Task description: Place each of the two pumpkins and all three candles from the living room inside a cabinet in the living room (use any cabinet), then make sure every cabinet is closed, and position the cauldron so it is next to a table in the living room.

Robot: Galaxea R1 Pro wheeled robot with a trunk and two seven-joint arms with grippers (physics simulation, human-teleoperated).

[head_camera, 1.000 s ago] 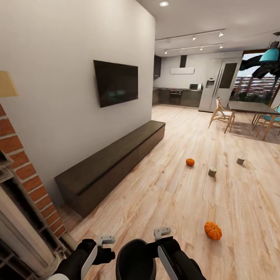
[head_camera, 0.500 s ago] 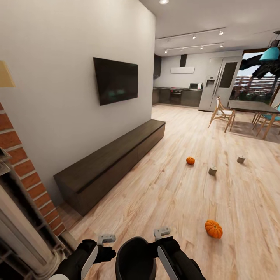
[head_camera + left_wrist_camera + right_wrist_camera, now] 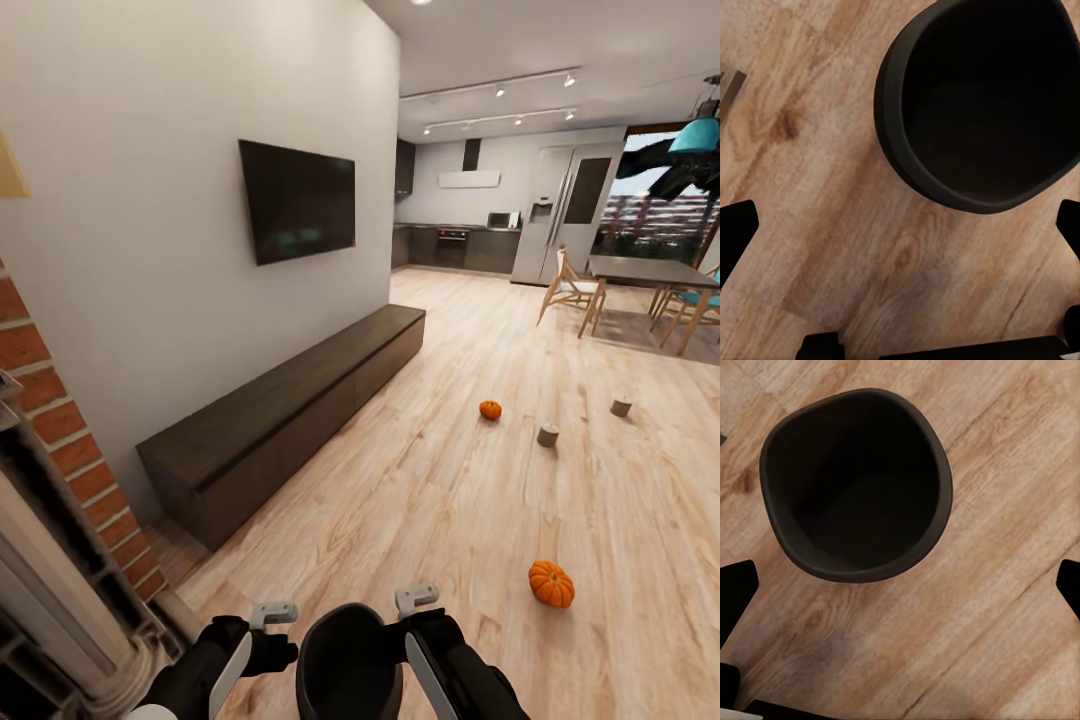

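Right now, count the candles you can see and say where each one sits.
2. Both stand on the wood floor: one candle just right of the far pumpkin, the other candle farther right, toward the dining table. A third may be out of view.

No text, label, brand, number or sign can be read anywhere in these views. The black TV (image 3: 297,201) on the white wall has a dark screen with only a faint greenish glow, and the fridge (image 3: 556,218) and microwave (image 3: 502,221) in the far kitchen are too small to show any marking.
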